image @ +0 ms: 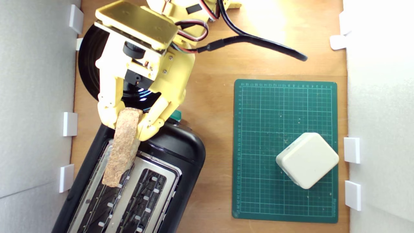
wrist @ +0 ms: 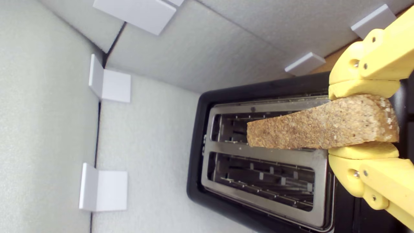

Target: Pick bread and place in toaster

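Note:
My yellow gripper [image: 126, 127] is shut on the bread [image: 122, 147], a brown crusted wedge held by its thick end, crust side up. The slice hangs over the toaster [image: 181, 152], a glossy black two-slot one with a silver top, at the exterior view's lower left. Its thin end reaches out above the slot nearer the exterior view's left. In the wrist view the bread [wrist: 320, 126] lies between the two yellow fingers [wrist: 364, 89], above the toaster's [wrist: 262, 152] metal strip and one open slot. Whether the bread touches the toaster I cannot tell. A teal-green lever [image: 176, 114] peeks out beside the gripper.
A round black plate [image: 89, 64] lies under the arm at the exterior view's upper left. A green cutting mat [image: 258, 145] on the right carries a cream-white rounded block [image: 307, 160]. White foam walls [image: 35, 113] with white brackets stand close beside the toaster. A black cable [image: 258, 40] runs across the back.

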`<state>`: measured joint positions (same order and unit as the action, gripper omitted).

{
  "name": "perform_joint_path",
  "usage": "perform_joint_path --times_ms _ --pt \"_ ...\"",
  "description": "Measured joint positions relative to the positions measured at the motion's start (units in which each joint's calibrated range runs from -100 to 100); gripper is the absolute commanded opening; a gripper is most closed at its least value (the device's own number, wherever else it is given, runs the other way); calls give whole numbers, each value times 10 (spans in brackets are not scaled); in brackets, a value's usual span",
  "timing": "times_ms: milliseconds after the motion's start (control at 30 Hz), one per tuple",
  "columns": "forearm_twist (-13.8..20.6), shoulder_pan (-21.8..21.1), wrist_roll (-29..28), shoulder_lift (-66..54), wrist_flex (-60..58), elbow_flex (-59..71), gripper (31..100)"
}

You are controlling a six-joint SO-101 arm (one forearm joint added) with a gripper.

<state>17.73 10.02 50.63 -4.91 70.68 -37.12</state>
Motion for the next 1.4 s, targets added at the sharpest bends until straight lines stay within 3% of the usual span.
perform_joint_path --times_ms 1067,1133,1400 --pt "-12 41 3 66 -69 -6 603" --pt "-30 45 3 79 -75 -7 603" --pt "-43 38 14 115 -88 -14 603"
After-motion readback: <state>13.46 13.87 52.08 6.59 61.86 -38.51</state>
